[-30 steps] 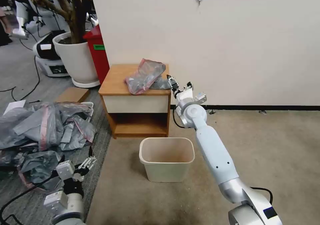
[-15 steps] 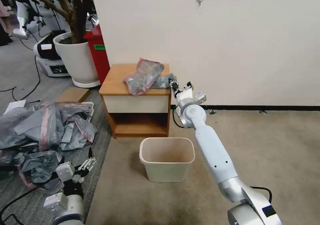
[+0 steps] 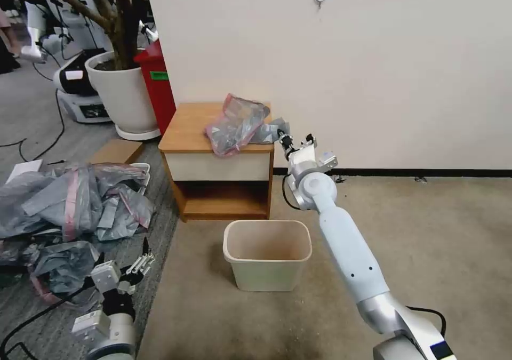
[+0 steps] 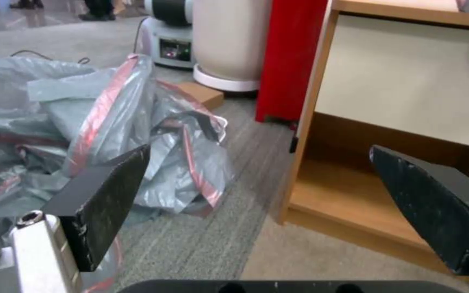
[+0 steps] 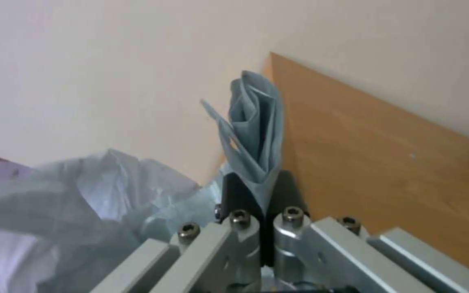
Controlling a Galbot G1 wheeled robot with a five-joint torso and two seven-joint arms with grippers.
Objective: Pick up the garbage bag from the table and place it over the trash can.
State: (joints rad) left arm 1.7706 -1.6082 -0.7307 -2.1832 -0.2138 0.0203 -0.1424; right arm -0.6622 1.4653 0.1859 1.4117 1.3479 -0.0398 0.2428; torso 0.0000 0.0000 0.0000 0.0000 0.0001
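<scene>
The garbage bag (image 3: 237, 124), grey with a pink-red rim, lies crumpled on the right half of the table (image 3: 186, 128). My right gripper (image 3: 286, 139) is at the table's right edge, shut on a grey corner of the bag. In the right wrist view the folded grey plastic (image 5: 256, 134) stands pinched in the right gripper (image 5: 259, 191), with the tabletop (image 5: 381, 154) beside it. The beige trash can (image 3: 267, 253) stands on the floor in front of the table. My left gripper (image 3: 140, 262) hangs low at the left, open, its fingers (image 4: 104, 199) wide apart.
A heap of grey-and-pink bags (image 3: 69, 205) covers the floor at the left. A white plant pot (image 3: 122, 96) and a red bin (image 3: 157, 85) stand behind the table's left side. The wall runs close behind the table. Bare carpet (image 3: 426, 232) lies to the right.
My right gripper has drawn back to the right with the bag's corner in it, and the bag has slid a little rightward across the tabletop. The left arm has barely moved.
</scene>
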